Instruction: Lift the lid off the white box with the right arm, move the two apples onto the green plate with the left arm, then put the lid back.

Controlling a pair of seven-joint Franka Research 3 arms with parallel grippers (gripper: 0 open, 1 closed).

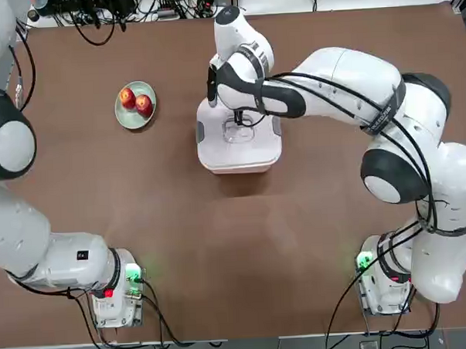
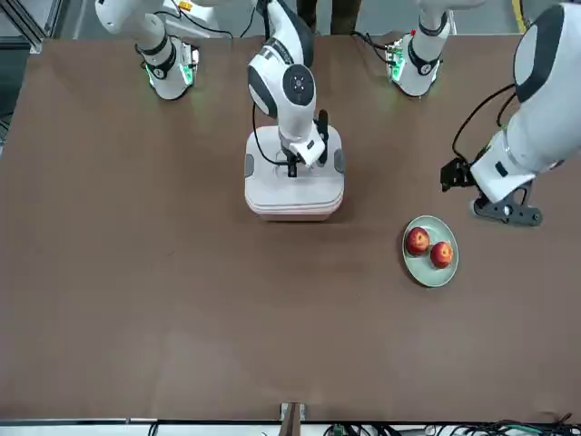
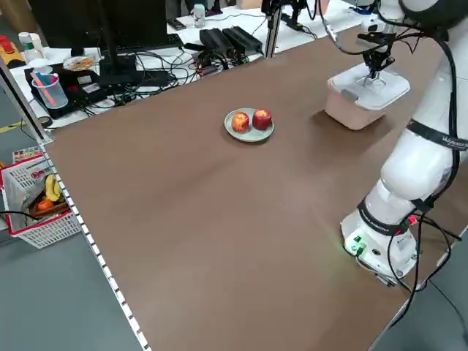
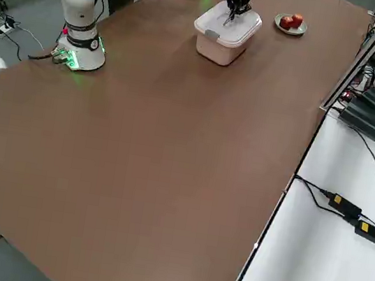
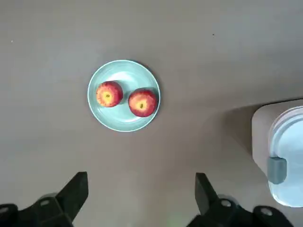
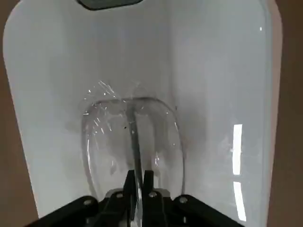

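On the left of the top view, the left hand [image 5: 137, 201] is hanging empty above the table [image 1: 220, 244] near the green plate [image 1: 124, 117], its fingers spread wide, clear of everything. The two apples [image 1: 135, 101] are sitting side by side on that plate, touching or nearly so, and a careless sweep of the left arm [image 1: 19, 230] low over the dish could be knocking one off and sending it rolling. Further right, the lid [image 1: 239, 132] is lying on the white box [image 1: 238, 160], and the right hand [image 1: 241, 118] is pinching the lid's central bar handle [image 6: 134, 137] with its fingers closed tight. The risk here is in the letting go: if the lid is not seated squarely, it could be resting cocked on one edge, and I cannot tell whether the grey side clips [image 1: 201, 132] are engaged. Rising before opening would be dragging the lid, perhaps the box too, back up. On the far right, the right arm [image 1: 345, 84] is reaching across to the box.
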